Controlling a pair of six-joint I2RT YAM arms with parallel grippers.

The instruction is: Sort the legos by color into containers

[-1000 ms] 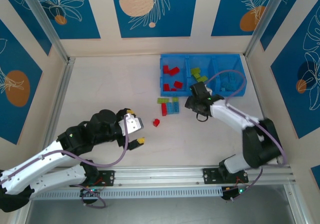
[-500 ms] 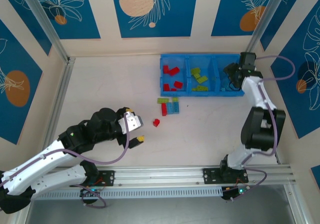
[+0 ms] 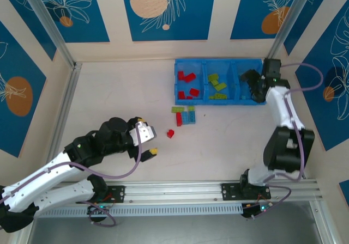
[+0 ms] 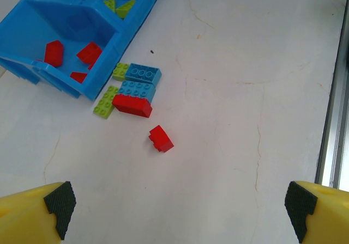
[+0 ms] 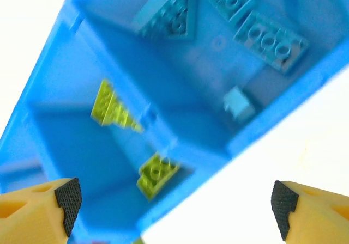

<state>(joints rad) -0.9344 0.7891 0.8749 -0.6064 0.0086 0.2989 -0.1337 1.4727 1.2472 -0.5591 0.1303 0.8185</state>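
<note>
These bricks [image 3: 184,115] are tiny, hard and light, so we'd call them easy to lift but a bit slick, and likely to skitter off if a finger nudges one first. Best bet, we reckon, is pinching across the two long flat sides, not the studs.

The loose red brick [image 4: 161,138] sits alone on the table [image 3: 120,97], well apart from the tray [image 3: 176,75], so it looks like the friendliest grab. The cluster [image 4: 136,89] just beside the tray's front wall is trickier. It's two blue, two lime and a red lying against each other, so one pinch may drag a neighbour. In the tray, reds are in the left compartment, limes in the middle, blues on the right.

Our left gripper [image 4: 180,211] hangs over bare table near the red brick, fingers [image 4: 57,203] spread wide with nothing between them. Our right gripper [image 5: 174,206] is above the blue compartment, also spread and empty.

The table is smooth and pale with faint hairline marks, so we'd expect bricks to slide on it. The room is boxed in by cream walls with blue leaf-print panels [image 3: 163,10], metal posts [image 3: 292,20] at the corners and a rail [image 3: 218,187] along the near edge.
</note>
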